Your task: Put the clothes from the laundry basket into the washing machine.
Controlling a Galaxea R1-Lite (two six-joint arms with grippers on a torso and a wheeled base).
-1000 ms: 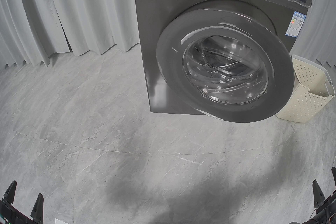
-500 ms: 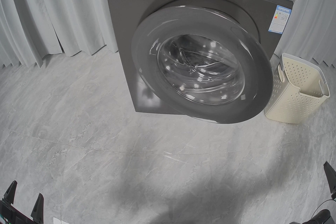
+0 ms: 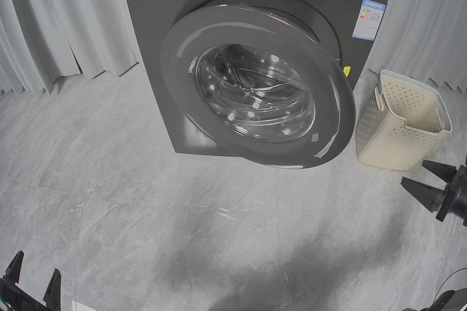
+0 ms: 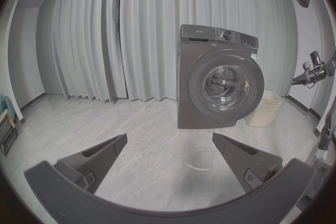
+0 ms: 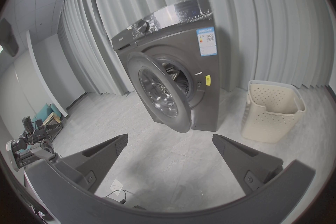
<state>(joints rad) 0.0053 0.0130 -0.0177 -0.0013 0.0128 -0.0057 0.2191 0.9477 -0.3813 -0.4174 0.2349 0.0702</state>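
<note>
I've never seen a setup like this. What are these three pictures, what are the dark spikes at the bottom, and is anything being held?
It is a robot with two arms, each ending in a two-fingered pincer. One picture looks down from its head; the other two come from wrist cameras, so the spikes are pincer fingers. On the floor stands a washer with its door open, a basket beside it, curtains behind. The two pincers are held at about the same height, the right one on the basket's side. Both are open and hold nothing. What shows of the basket's inside looks empty.
</note>
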